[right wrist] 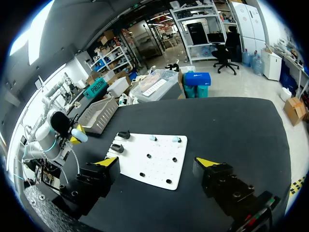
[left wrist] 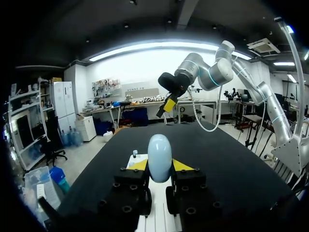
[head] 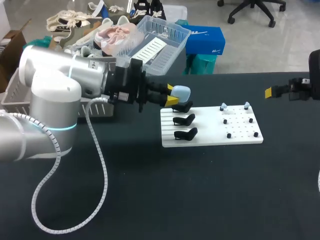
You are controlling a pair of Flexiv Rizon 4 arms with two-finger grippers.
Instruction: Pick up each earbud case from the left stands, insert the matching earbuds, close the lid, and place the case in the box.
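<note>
My left gripper (head: 173,98) is shut on a pale blue earbud case (head: 181,93), held just above the rearmost of three black stands (head: 184,120) on the white board (head: 240,140). In the left wrist view the case (left wrist: 160,157) stands upright, lid closed, between the yellow tips of that gripper (left wrist: 160,165). Two small pale earbuds (head: 223,106) sit on pegs at the board's far edge. My right gripper (head: 270,92) hangs high at the table's far right. In its own view it (right wrist: 158,163) is wide open and empty, with the board and the earbuds (right wrist: 152,138) ahead.
A grey wire basket (head: 100,108) stands at the table's back left, behind my left arm; it shows in the right wrist view too (right wrist: 99,113). A white cable (head: 102,170) loops from the left arm over the near left of the black table.
</note>
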